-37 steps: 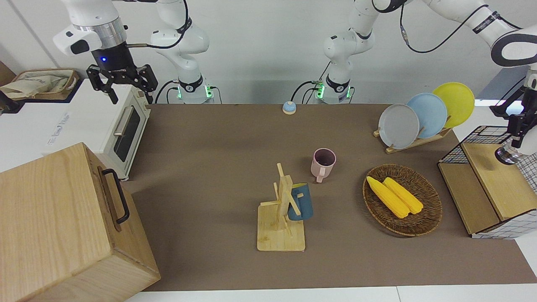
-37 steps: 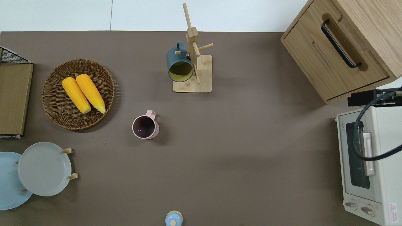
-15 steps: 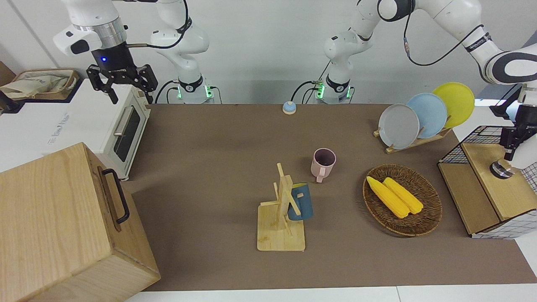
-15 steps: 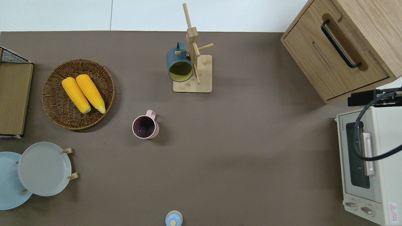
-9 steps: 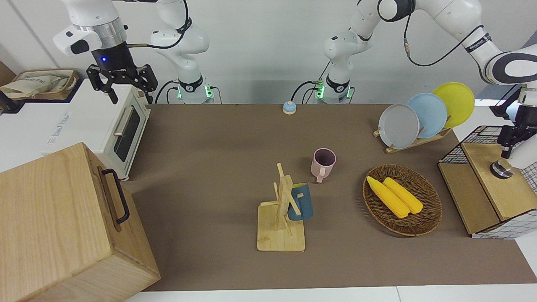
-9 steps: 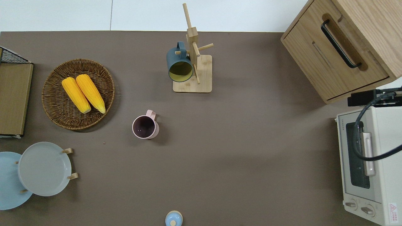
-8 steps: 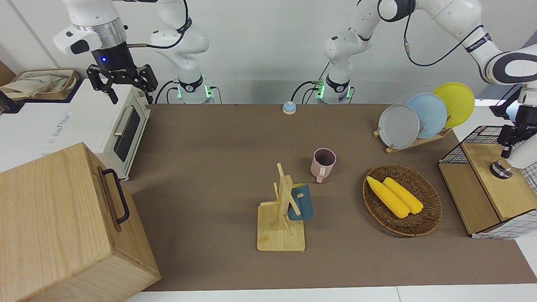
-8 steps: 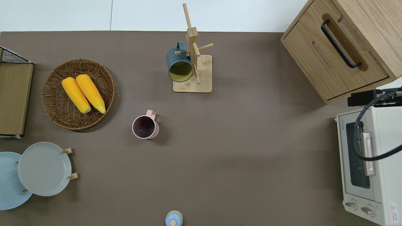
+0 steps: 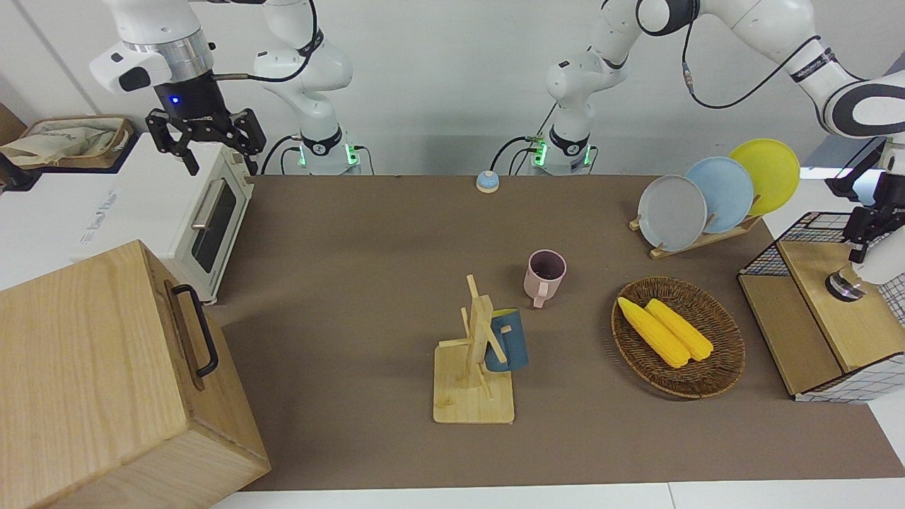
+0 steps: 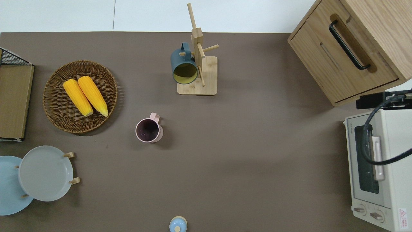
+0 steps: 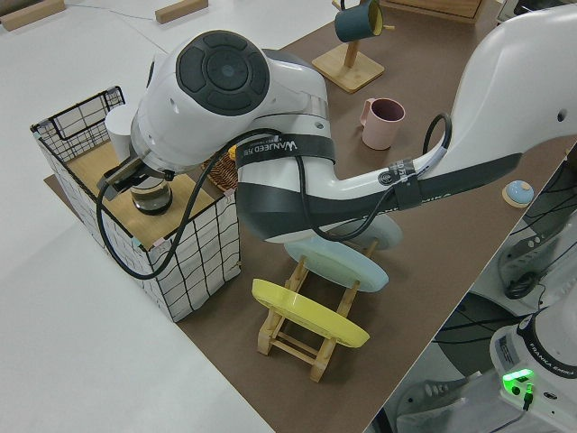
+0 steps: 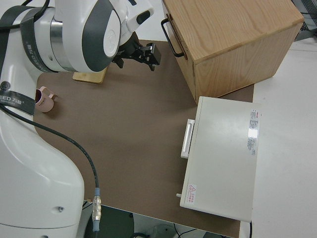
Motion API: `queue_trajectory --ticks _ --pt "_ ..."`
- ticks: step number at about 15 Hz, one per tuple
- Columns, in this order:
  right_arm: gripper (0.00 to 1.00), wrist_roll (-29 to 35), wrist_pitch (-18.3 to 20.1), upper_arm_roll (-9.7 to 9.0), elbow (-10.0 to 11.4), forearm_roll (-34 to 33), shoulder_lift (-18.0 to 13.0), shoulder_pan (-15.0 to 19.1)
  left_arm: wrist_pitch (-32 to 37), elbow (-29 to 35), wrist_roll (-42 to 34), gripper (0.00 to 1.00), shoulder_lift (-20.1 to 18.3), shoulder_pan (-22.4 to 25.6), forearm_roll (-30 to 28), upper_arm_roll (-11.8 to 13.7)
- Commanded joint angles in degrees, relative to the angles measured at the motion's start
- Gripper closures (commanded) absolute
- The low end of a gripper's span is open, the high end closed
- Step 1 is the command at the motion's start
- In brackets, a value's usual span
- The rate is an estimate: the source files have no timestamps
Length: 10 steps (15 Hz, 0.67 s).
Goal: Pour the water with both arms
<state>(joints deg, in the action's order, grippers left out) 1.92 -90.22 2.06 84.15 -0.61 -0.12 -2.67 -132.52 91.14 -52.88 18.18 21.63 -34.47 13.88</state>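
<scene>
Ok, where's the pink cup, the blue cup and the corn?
pink cup (image 10: 148,130), overhead view, on its dark inside.
blue cup (image 9: 510,342), front view, on its side wall.
corn (image 10: 93,95), overhead view, middle of one of the two cobs.

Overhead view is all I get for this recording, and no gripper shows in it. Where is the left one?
Observer: The left gripper is over the wire basket at the left arm's end of the table, at the middle of a tall white container with a clear base on its wooden shelf.
Operator: Is it holding that?
Observer: I cannot tell.
Operator: And the right gripper?
Observer: The right gripper is parked.
</scene>
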Motion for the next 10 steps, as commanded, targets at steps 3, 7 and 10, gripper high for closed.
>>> queue_trajectory --ticks 3,7,10 --pt "0.017 -0.9 0.7 -0.21 -0.7 1.1 0.4 0.6 6.4 -0.7 8.4 0.00 -2.4 0.2 6.0 0.0" --pt "0.017 -0.9 0.7 -0.21 -0.7 1.1 0.4 0.6 10.0 -0.9 12.0 0.00 -4.3 0.2 13.1 -0.2" --pt "0.017 -0.9 0.7 -0.21 -0.7 1.1 0.4 0.6 14.0 -1.0 16.6 0.00 -6.1 -0.3 18.0 -0.5"
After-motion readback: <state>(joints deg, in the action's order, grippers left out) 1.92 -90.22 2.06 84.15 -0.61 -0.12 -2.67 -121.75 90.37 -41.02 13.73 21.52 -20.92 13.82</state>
